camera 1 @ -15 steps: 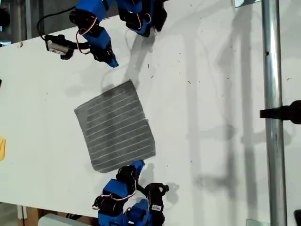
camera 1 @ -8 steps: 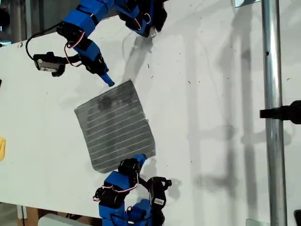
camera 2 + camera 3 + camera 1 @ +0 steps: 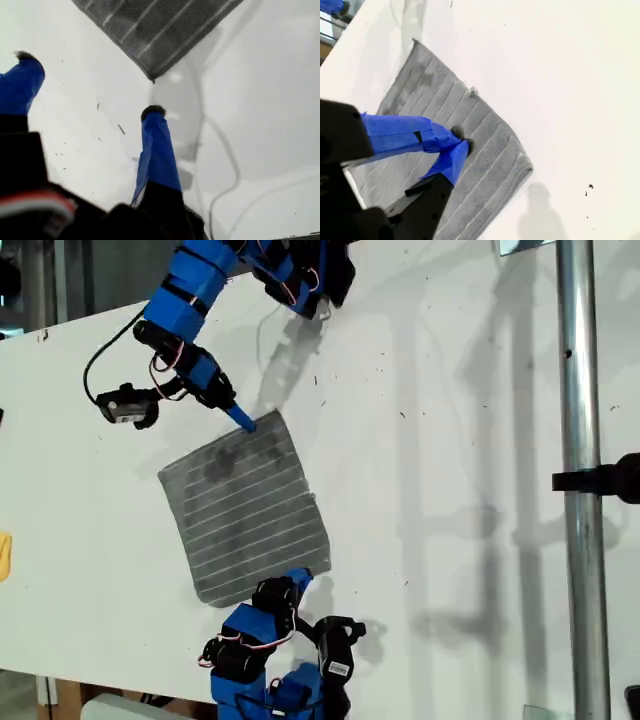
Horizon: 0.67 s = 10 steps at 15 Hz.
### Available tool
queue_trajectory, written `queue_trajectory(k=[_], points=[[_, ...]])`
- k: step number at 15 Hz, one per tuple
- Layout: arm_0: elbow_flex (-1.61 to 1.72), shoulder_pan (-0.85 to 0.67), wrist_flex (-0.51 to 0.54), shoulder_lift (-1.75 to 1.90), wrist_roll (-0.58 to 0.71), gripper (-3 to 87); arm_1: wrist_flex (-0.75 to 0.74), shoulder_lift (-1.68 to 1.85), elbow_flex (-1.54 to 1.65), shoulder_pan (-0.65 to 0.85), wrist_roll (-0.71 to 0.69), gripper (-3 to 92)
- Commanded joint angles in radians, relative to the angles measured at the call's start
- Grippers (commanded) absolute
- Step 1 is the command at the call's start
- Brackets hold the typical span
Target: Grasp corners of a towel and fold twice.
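Towel [image 3: 245, 510] lies flat on the worktop [image 3: 450, 440], first pincer [image 3: 87, 84] spread open just short of its top corner [image 3: 151, 76] in the exterior view, second pincer [image 3: 461, 144] closed, tips on the cloth.

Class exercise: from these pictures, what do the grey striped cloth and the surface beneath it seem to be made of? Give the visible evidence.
The grey striped towel looks like soft woven fabric, matte: raised ribs between thin white stripes and a slightly fuzzy edge in the second wrist view. The white table looks like smooth, hard laminate or painted board, with a faint sheen; exact material unclear.
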Motion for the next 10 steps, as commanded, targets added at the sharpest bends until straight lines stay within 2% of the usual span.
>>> queue_trajectory(k=[1, 6, 10], points=[[-0.02, 0.011, 0.008, 0.006, -0.009, -2.9, -0.126, -0.052, 0.052, -0.028, -0.041, 40.1], [-0.008, 0.008, 0.011, 0.003, -0.017, -2.9, -0.302, -0.313, 0.069, -0.054, -0.097, 39.2], [0.008, 0.009, 0.011, 0.006, -0.026, -2.9, -0.348, -0.407, 0.06, -0.008, -0.135, 38.4]])
